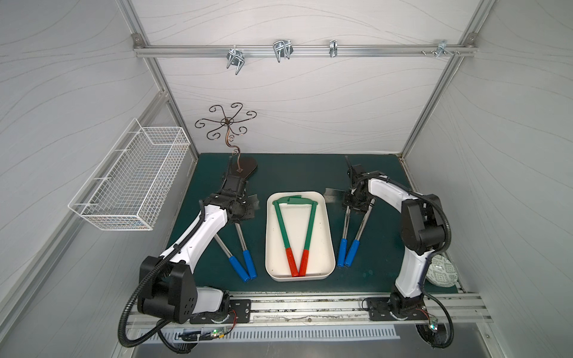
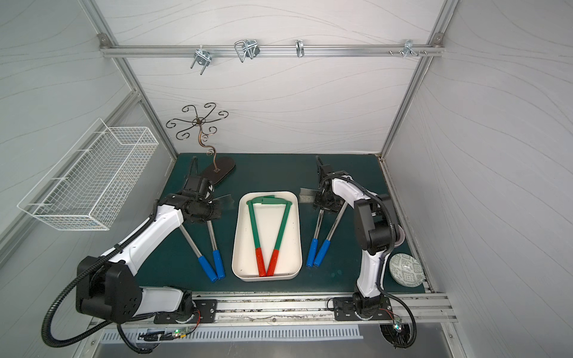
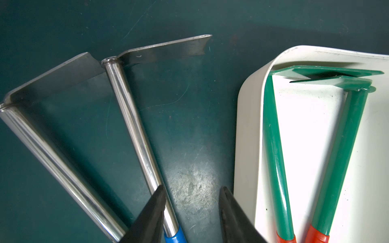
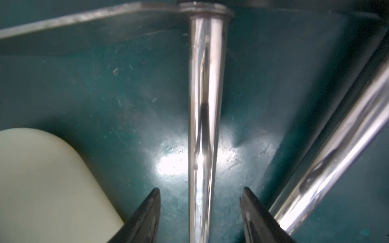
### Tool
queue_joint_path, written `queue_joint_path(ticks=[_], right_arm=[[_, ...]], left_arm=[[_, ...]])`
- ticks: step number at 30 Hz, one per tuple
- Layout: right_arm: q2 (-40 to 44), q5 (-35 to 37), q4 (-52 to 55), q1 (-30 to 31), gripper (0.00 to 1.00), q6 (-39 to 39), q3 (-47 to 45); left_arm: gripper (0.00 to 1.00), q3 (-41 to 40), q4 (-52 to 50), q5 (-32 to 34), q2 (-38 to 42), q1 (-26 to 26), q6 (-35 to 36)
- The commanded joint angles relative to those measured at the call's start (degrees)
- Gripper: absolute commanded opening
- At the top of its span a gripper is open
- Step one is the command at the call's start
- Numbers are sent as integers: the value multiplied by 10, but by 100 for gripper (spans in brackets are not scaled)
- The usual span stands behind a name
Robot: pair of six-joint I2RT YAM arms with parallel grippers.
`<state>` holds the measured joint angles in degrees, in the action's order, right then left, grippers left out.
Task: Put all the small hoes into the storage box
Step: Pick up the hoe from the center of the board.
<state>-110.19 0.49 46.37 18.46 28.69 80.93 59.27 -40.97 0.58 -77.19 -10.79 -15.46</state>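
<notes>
Right gripper point(image 4: 200, 189) spread: black wedge fingers straddle the polished shaft of a steel hoe point(image 4: 205, 105), gap on both sides, no contact visible. That hoe lies on the mat point(image 1: 294, 170) just right of the storage box point(image 1: 296, 223), not in it. Left gripper point(image 3: 193, 187) spread too, above the left pair of steel hoes point(image 3: 134, 126), one finger tight beside a shaft; can't tell if touching. Big to small: pale wave-lined wall panels point(image 1: 294, 102) in aluminium framing close off left, far and right. Mat is dark green, scuffed, with glare patches. White wire basket point(image 1: 130, 183) on the left wall. Box sits mid-mat: cream plastic, rounded corners, low rim, narrow lanes of bare mat between rim and steel hoes either side. Inside, two green hoes point(image 1: 282, 224) in a V, red grips touching at the near end, flat blades overlapping at the far end. Second right hoe point(image 1: 364, 220) angled beside the first, blue grips side by side. Scrolled dark wire stand point(image 1: 231, 124) far left. Patterned round disc point(image 1: 441, 272) near right.
</notes>
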Motion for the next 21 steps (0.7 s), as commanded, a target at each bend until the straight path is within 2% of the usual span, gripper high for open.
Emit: queue_joint_path(ticks=[1, 21], right_arm=[[-21, -8, -5, -2, 59, 6, 2], [-61, -26, -15, -2, 48, 9, 1]], left_arm=[[44, 0, 16, -3, 10, 4, -5], [43, 0, 17, -5, 8, 4, -9]])
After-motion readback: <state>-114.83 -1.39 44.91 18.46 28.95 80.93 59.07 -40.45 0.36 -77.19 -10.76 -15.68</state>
